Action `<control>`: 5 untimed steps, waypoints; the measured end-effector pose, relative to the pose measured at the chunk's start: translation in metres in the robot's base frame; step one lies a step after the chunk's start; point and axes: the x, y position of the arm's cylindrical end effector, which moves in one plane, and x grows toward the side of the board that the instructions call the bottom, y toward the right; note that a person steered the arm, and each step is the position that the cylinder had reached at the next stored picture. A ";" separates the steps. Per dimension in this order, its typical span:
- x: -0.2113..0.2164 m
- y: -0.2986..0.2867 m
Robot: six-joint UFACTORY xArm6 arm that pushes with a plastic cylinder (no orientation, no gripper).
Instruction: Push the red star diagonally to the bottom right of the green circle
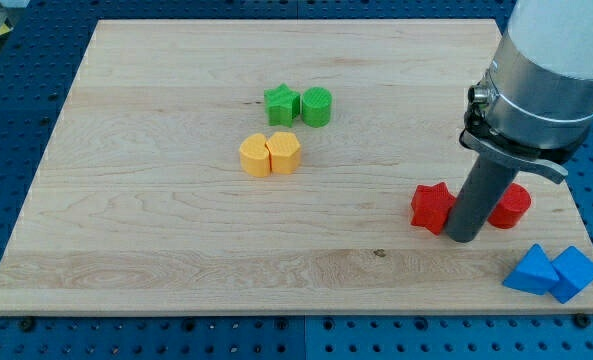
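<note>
The red star [432,207] lies on the wooden board at the view's right. My tip [463,238] stands right against its right side, between it and a red round block [510,205], which the rod partly hides. The green circle [316,106] sits near the view's top centre, far up and left of the star, touching a green star [281,103] on its left.
Two yellow blocks [270,153] sit together just below the green pair. Two blue blocks [552,271] lie at the board's bottom right corner. The board's right edge [566,190] is close to the rod.
</note>
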 end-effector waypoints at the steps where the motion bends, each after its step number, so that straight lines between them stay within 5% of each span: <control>1: 0.005 0.000; 5: -0.024 -0.008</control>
